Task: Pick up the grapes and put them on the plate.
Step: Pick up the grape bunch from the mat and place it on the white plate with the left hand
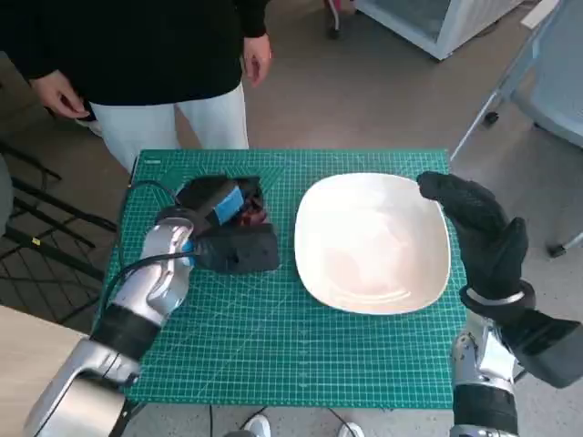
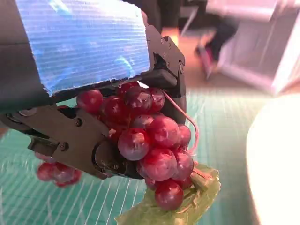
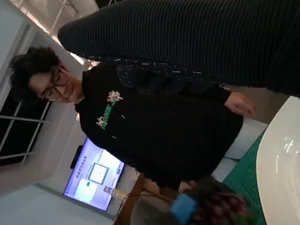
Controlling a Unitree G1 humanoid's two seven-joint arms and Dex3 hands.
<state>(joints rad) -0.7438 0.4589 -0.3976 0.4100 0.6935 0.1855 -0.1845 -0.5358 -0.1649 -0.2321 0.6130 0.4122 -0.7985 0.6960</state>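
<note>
- Head view: left hand is held above the green cutting mat, just left of the white plate. The grapes show as a dark red patch under its blue-taped back, close to the plate's near rim but not over it. Right hand is held over the plate's right rim, holding nothing; fingers look loosely curled, hard to say more. A person stands at the far side of the table.
- Left wrist view: fingers are clamped around the grapes. The bunch bulges out beyond them, a green leaf hangs below, and a few berries show on the other side of the hand. Whether the bunch is clear of the mat I cannot tell. The plate is a pale edge off to one side.
- Right wrist view: glove fills the top, fingers not visible. The plate rim, the left hand's blue tape and a blur of grapes show low down, with the person behind.
- Judgement, step in hand is carry to plate: hold the clamp steady since much of the bunch is unsupported, lift enough that the leaf and low berries clear the rim, move sideways slowly, release over the plate's middle. Move the right hand off the rim so it's out of the path.
</note>
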